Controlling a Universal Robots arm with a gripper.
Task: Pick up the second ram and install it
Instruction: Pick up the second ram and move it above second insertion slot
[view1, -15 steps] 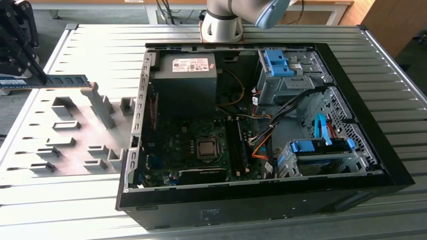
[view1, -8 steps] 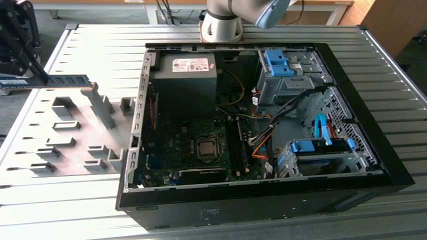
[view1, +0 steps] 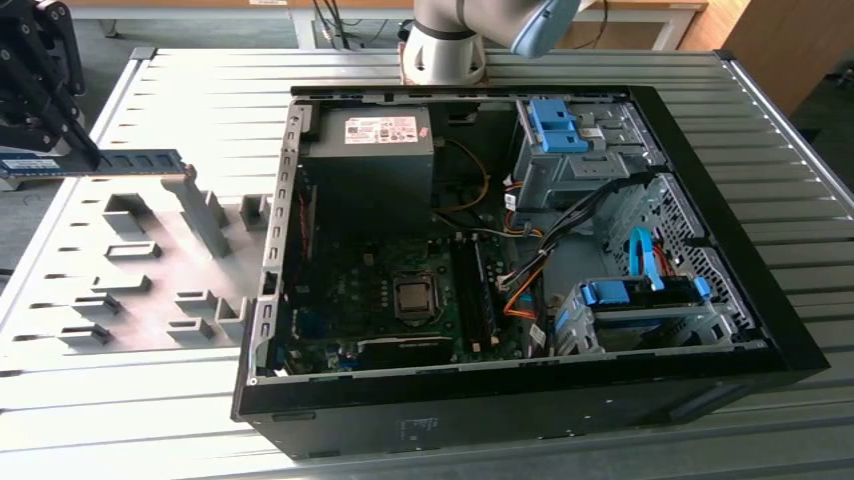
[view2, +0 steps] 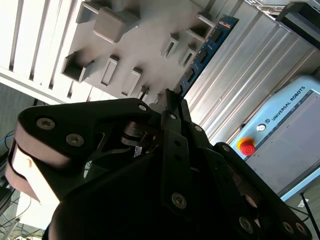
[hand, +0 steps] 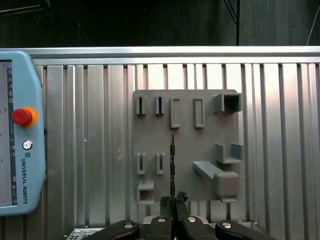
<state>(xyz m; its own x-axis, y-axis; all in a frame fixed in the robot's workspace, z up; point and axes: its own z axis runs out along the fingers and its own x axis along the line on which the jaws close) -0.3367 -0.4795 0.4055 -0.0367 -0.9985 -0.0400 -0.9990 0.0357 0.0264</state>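
A ribbed metal desk (view1: 747, 130) carries one open computer case (view1: 534, 412), lying flat with its circuit board facing up. It also carries one grey plate (view1: 147, 300) of holder blocks, just beside the case toward the exterior view's left. Above that plate and well apart from the case, the one gripper (view1: 78, 150) is clamped on the single blue-green ram stick (view1: 134, 160), holding it level, on edge and clear of the blocks. The stick's long axis points toward the case with the grip near its middle, and it appears to lie crosswise to the board's long slots (view1: 470, 290).
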